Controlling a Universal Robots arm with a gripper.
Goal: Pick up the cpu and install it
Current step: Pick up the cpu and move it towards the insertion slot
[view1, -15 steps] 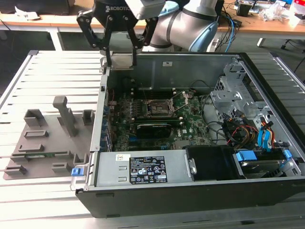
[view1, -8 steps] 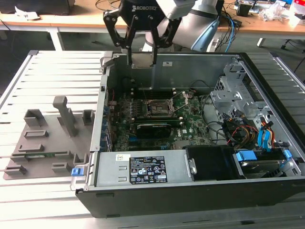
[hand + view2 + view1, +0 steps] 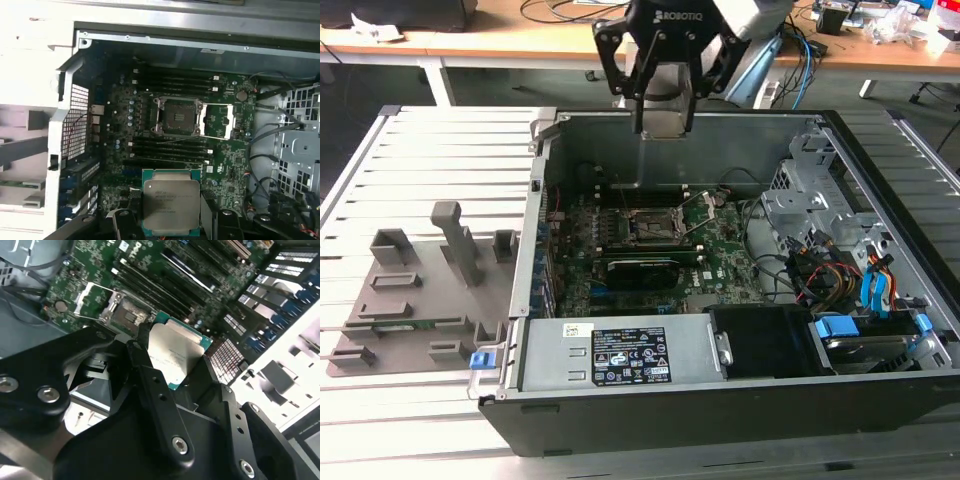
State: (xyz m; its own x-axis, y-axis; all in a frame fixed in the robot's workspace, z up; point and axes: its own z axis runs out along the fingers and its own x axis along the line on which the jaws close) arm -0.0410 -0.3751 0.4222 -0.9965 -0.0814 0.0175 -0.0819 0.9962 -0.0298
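Gripping the cpu [image 3: 171,205] by two opposite edges, the gripper [image 3: 663,118] hangs over the open computer case [image 3: 740,415]; the empty socket [image 3: 178,116] lies below and ahead of the held chip, well apart.

silvery-grey cpu [image 3: 170,202] with teal rim, black pincer [image 3: 665,118], green motherboard [image 3: 227,182].
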